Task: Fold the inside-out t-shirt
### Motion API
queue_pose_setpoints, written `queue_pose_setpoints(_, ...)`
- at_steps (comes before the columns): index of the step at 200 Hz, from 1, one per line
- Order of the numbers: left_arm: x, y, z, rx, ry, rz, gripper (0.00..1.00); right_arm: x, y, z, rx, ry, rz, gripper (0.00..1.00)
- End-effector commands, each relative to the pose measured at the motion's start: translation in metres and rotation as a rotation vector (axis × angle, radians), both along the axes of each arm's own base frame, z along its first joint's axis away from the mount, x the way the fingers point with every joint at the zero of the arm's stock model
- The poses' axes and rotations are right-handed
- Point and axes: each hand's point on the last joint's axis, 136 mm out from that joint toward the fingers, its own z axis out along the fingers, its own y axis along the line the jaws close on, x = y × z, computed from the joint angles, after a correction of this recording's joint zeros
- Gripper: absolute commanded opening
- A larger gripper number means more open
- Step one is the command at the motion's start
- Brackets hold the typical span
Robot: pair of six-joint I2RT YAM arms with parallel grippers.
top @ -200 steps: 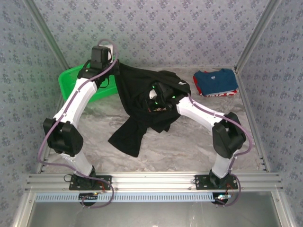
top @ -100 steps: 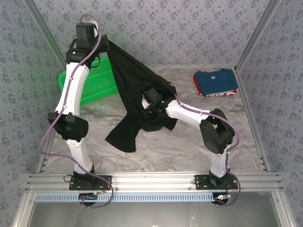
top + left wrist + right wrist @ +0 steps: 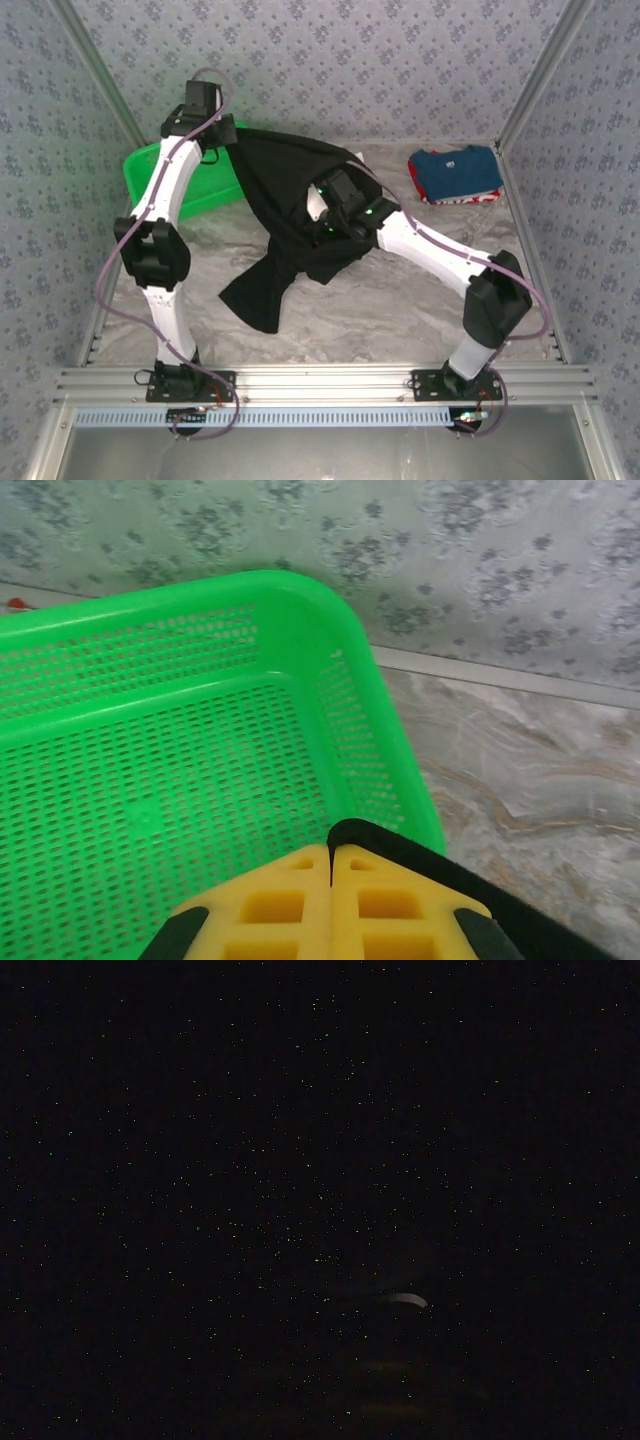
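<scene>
Black t-shirt (image 3: 290,180) smothering right end effector (image 3: 323,218), grip hidden

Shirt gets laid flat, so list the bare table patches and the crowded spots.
Free: the near table between the t-shirt's hanging tail and the right arm; a strip between the green basket and that tail. Crowded: far centre, where t-shirt drapes the right arm; far right holds the folded blue shirt.

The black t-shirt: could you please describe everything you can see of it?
The black t-shirt is plain, soft, crumpled fabric, lifted and stretched between the arms. The left gripper, shut, pinches one edge above the green basket; the middle bunches around the right gripper. A loose end hangs down onto the marble-look table.
</scene>
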Motion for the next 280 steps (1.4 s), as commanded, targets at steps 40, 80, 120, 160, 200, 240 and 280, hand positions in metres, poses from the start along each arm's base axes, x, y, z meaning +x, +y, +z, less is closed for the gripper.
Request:
queue_pose_setpoints(40, -0.029, -0.033, -0.031, -0.049, 0.023, -0.101, 0.0, 0.001, -0.036, 0.012, -0.038, -0.045, -0.082, 0.0)
queue_pose_setpoints(80, -0.069, -0.061, -0.047, -0.161, 0.004, -0.164, 0.0, 0.015, -0.041, 0.047, 0.132, -0.049, -0.137, 0.0)
queue_pose_setpoints(120, -0.112, -0.084, -0.064, -0.233, -0.005, -0.23, 0.07, 0.036, -0.032, 0.115, 0.411, -0.105, -0.18, 0.0)
queue_pose_setpoints(160, -0.162, -0.106, -0.032, -0.345, -0.178, -0.34, 0.44, 0.042, -0.014, 0.152, 0.534, -0.147, -0.138, 0.0)
queue_pose_setpoints(200, -0.219, -0.167, 0.002, -0.44, -0.357, -0.604, 0.7, 0.042, -0.005, 0.168, 0.613, -0.177, -0.103, 0.0)
queue_pose_setpoints(240, -0.229, -0.219, -0.006, -0.425, -0.316, -0.762, 0.74, 0.041, 0.004, 0.188, 0.666, -0.208, -0.087, 0.0)
queue_pose_setpoints(280, -0.221, -0.227, -0.057, -0.351, -0.219, -0.706, 0.71, 0.039, -0.002, 0.226, 0.809, -0.233, -0.077, 0.0)
